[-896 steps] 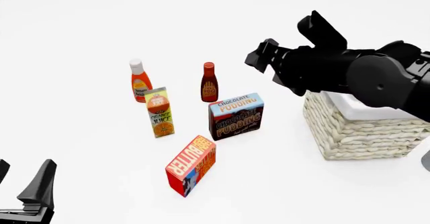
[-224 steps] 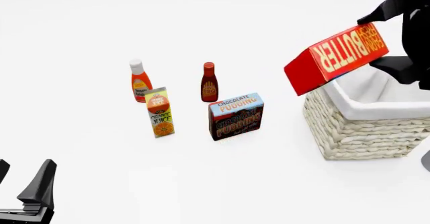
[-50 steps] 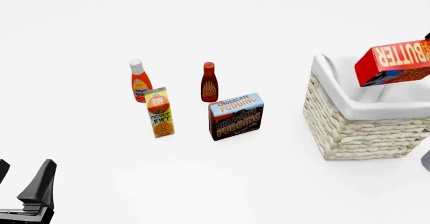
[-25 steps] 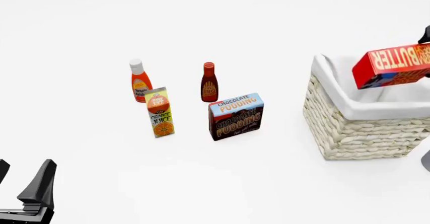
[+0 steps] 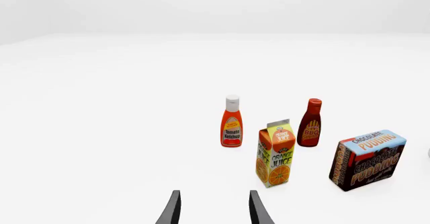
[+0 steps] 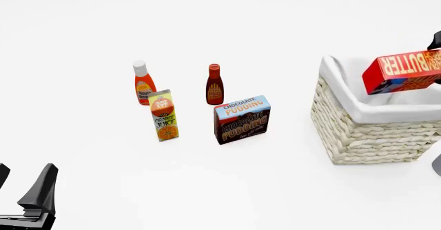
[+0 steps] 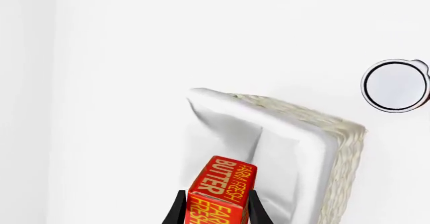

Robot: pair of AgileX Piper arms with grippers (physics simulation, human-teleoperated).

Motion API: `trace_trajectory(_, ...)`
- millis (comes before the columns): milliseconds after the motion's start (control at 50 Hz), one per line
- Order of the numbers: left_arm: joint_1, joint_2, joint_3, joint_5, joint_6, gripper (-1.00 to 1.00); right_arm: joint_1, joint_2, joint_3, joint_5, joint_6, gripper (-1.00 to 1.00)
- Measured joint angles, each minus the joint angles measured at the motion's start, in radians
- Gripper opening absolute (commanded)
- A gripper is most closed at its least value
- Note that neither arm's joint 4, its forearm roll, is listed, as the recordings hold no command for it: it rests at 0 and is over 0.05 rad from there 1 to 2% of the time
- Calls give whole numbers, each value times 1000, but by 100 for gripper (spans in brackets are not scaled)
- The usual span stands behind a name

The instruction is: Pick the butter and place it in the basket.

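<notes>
Right end effector (image 7: pixel 215 215) clamps the butter (image 6: pixel 403 72), long axis near-horizontal, hanging over the basket (image 6: pixel 358 132) opening at the front view's right edge; the release drop is straight down. Left end effector (image 5: pixel 211 209) idle, narrowly parted, lower left.

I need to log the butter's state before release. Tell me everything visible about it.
The butter is a long red carton with pale yellow "BUTTER" lettering, with blue showing on its underside. It lies roughly level, slightly tilted, held in the air over the basket, apparently clear of the white lining. In the right wrist view the right gripper clamps it from both sides, one end pointing at the basket's opening.
</notes>
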Motion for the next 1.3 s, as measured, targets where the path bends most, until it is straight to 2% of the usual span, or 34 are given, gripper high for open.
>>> trace_trajectory(1300,0,0,0,0,0,100,-20,89,13,-55,-21,-100)
